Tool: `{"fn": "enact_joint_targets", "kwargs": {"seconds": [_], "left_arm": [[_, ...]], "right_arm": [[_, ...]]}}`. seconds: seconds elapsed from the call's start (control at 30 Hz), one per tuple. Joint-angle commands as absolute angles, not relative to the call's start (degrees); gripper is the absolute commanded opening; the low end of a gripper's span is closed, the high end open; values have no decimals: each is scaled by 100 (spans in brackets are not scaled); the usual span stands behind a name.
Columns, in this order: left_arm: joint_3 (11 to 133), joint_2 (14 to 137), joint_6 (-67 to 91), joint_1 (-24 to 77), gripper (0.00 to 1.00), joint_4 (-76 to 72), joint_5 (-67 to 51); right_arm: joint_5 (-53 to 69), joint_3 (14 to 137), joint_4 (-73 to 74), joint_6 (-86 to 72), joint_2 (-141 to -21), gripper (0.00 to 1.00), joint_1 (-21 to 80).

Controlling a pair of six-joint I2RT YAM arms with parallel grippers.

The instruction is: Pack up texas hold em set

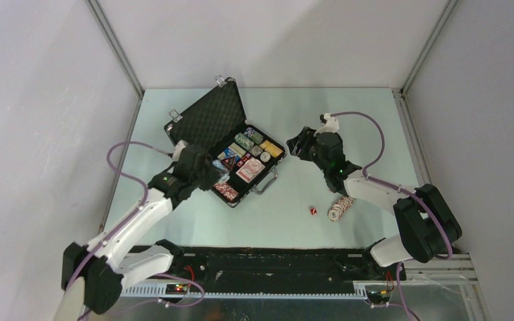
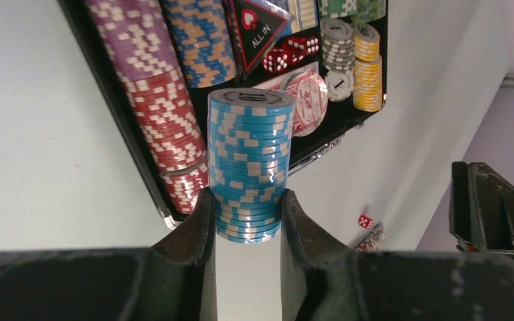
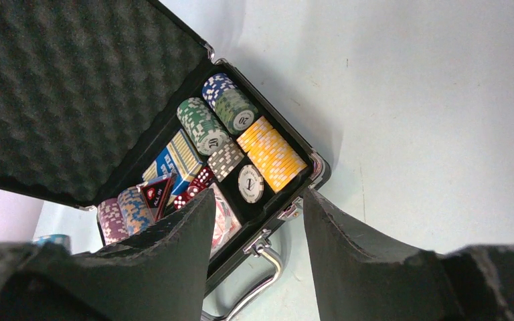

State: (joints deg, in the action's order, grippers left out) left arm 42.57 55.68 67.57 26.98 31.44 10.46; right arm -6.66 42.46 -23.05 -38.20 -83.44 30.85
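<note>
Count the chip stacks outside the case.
2. One light-blue stack held in the left gripper; one toppled stack on the table beside the loose red die. More may be hidden.

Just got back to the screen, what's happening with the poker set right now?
The left gripper is clamped on a stack of light blue chips at the edge of the open case, which already holds rows of chips, cards and dice. The right gripper hangs open and empty right of the case. A small pile of chips and one red die lie loose on the table.
</note>
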Motion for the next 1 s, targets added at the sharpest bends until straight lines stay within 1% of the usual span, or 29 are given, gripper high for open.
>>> {"fn": "enact_joint_targets", "kwargs": {"seconds": [0.0,0.1,0.27,0.47,0.57,0.67,0.8,0.97], "left_arm": [[4857,6111,7018,2878,0,2385,809],[4946,6379,7200,2936,0,2346,812],[4872,6640,7571,3081,0,2078,477],[5252,7416,7896,3271,0,2794,99],[5360,7689,7986,3311,0,2908,-182],[5420,7916,8027,3312,0,3002,-173],[5338,8065,8261,3271,0,3027,-60],[5029,8316,8488,3083,0,2758,-381]], "right_arm": [[-670,4236,-2538,-3849,-8222,54,3040],[-670,4236,-2517,-3864,-8220,54,3025],[-674,4236,-2490,-3875,-8219,54,3009],[-629,4236,-2508,-3898,-8239,54,2999],[-628,4235,-2489,-3910,-8236,54,2995],[-635,4234,-2467,-3911,-8227,54,2993],[-657,4236,-2418,-3911,-8216,54,2986],[-652,4236,-2432,-3911,-8217,54,2974]]}}
